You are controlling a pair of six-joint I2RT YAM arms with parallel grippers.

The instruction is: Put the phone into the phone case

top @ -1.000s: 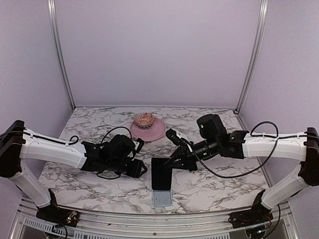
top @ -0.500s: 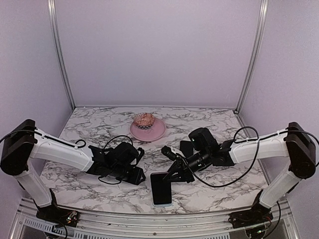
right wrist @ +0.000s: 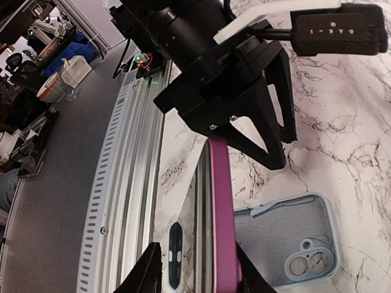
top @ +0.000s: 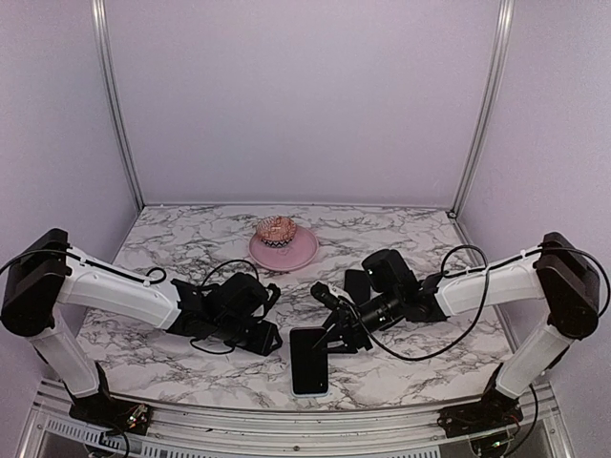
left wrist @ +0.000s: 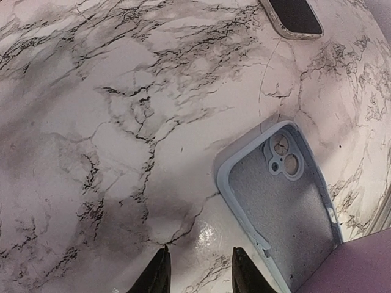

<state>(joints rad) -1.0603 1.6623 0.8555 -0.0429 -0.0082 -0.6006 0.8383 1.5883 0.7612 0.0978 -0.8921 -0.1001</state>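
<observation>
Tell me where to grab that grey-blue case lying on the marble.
Best pinch the raised rim on a long side of the grey-blue case, coming from above. It lies flat, hollow side up, so only that lip stands proud of the table.

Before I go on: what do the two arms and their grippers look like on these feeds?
The left arm and right arm share white shell links, black joint housings and black wrists, with loose black cables looping along them. The left gripper and right gripper have slim, tapered black fingers. The left wrist carries a white bracket and a black camera block with pale lettering.
</observation>
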